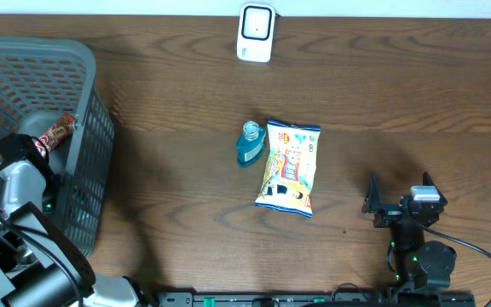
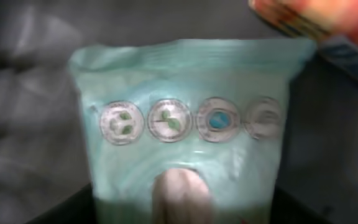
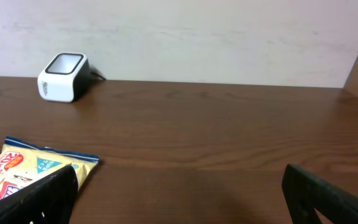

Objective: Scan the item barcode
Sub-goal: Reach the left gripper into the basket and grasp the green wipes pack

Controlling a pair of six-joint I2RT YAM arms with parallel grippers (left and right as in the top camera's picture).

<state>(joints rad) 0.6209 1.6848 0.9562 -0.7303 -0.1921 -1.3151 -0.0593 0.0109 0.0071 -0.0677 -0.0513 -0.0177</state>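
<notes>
Left-wrist view alone: pale green pouch (image 2: 185, 118) just ahead of left gripper (image 1: 28, 150), grip unclear; right gripper (image 3: 184, 200) wide open.

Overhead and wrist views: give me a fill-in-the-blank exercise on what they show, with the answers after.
The red snack bar lies inside the grey ____.
The green pouch shows ____ round icons in a row.
The right pincer has its jaws ____, with nothing between them.
Beside the yellow snack bag lies a blue ____.
Missing words: basket; four; open; bottle.
</notes>
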